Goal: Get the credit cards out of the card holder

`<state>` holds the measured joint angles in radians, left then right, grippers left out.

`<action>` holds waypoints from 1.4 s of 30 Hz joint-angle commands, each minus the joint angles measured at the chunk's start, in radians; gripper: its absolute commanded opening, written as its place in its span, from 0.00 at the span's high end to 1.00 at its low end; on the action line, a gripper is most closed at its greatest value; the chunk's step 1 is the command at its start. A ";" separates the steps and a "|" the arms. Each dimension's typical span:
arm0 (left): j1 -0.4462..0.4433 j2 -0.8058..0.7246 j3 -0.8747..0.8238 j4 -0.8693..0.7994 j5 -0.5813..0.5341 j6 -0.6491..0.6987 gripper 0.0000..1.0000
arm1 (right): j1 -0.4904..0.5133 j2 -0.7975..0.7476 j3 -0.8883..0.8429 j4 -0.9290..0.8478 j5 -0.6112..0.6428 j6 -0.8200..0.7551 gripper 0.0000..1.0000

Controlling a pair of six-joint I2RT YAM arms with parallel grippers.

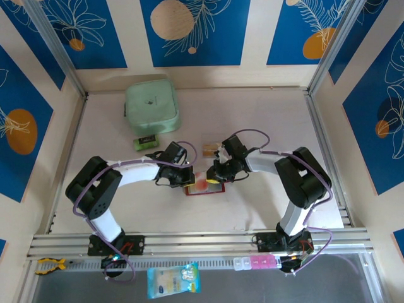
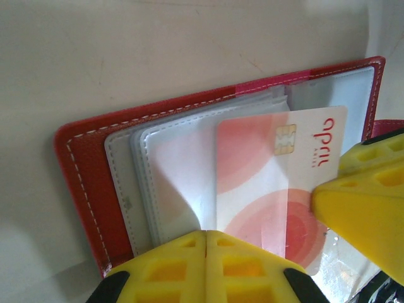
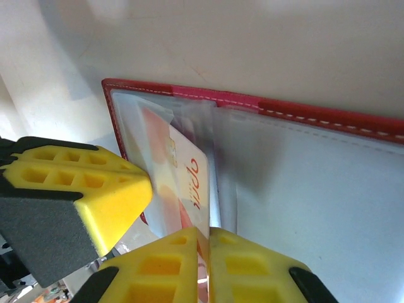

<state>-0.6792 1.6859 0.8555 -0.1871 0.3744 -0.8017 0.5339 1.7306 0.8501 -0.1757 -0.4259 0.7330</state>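
The dark-red card holder [image 1: 203, 188] lies open on the table between both arms, with its pale clear sleeves [image 2: 170, 170] up. A whitish credit card [image 2: 278, 164] with red circles sticks partway out of a sleeve. My right gripper [image 3: 208, 235] is shut on that card's edge [image 3: 189, 180], which runs in between the yellow fingertips. From the other side, my left gripper [image 2: 206, 235] is shut, its tips resting on the sleeves beside the card. Seen from above, the left gripper [image 1: 188, 178] and right gripper [image 1: 215, 176] meet over the holder. A tan-gold card [image 1: 209, 149] lies on the table behind them.
A mint-green zip case [image 1: 151, 107] sits at the back left, with a small green-and-black block [image 1: 146, 142] in front of it. Metal rails [image 1: 202, 241] run along the near edge. Walls stand close on both sides.
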 commanded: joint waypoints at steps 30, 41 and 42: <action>-0.001 -0.033 -0.007 -0.021 0.006 0.019 0.95 | -0.084 -0.184 0.236 -0.533 0.186 -0.541 1.00; 0.009 -0.075 0.012 -0.040 -0.011 0.027 0.91 | -0.086 -0.089 0.449 -0.729 0.293 -1.095 1.00; 0.011 -0.081 0.013 -0.045 -0.014 0.029 0.91 | -0.083 -0.074 0.472 -0.746 0.327 -1.138 1.00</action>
<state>-0.6769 1.6398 0.8555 -0.1997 0.3756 -0.8013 0.4511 1.6238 1.2694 -0.8223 -0.1589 -0.1726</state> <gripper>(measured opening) 0.090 0.048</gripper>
